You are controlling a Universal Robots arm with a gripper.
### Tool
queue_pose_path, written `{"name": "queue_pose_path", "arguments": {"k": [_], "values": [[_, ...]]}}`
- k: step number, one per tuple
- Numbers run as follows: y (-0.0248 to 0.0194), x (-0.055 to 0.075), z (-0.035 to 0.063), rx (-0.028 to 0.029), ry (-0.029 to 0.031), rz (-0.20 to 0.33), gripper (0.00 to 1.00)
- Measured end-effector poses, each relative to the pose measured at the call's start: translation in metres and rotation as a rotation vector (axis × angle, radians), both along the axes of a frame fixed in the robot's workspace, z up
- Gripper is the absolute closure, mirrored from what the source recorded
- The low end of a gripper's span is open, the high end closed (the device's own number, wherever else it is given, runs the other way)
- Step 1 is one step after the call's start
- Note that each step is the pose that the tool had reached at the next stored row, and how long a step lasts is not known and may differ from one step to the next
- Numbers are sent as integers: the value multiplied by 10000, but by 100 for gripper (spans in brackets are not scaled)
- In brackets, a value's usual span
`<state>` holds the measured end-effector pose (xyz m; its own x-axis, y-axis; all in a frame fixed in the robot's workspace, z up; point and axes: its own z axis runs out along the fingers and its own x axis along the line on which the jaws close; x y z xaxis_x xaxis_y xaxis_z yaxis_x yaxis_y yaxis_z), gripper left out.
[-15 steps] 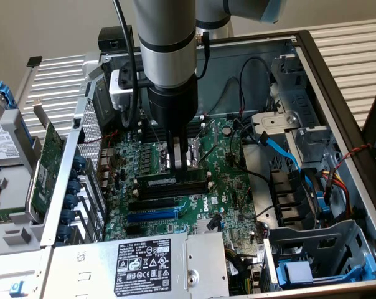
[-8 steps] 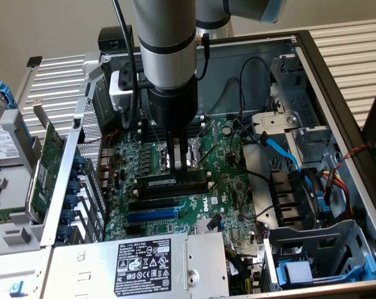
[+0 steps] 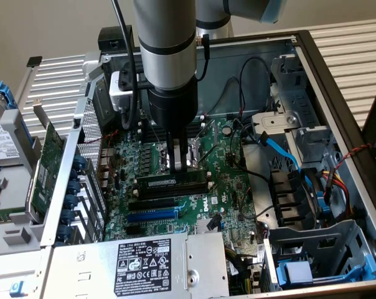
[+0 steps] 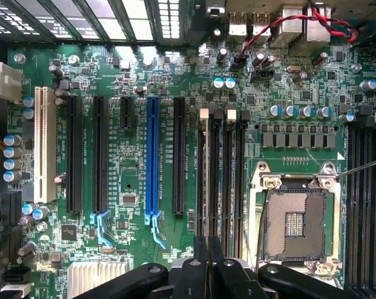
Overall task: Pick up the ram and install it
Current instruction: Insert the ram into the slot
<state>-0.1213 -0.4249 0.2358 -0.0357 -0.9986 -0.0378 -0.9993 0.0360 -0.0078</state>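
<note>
While the gripper [image 3: 180, 167] pinches the ram [image 3: 169, 182] upright at the memory slots [image 4: 228, 180], seating seems underway, calling for square, even downward pressure.

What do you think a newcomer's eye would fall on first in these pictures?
The big grey robot arm reaches down into the open computer case, its gripper right over the ram, which lies along the memory slots mid-board. On the green motherboard, a bright blue expansion slot stands among black ones, with the bare CPU socket beside the memory slots.
</note>
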Motion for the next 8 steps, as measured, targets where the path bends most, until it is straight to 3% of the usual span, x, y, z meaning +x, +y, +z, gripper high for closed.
{"name": "queue_pose_path", "arguments": {"k": [8], "values": [[0,-9,-3,1,-1,-83,88]]}}
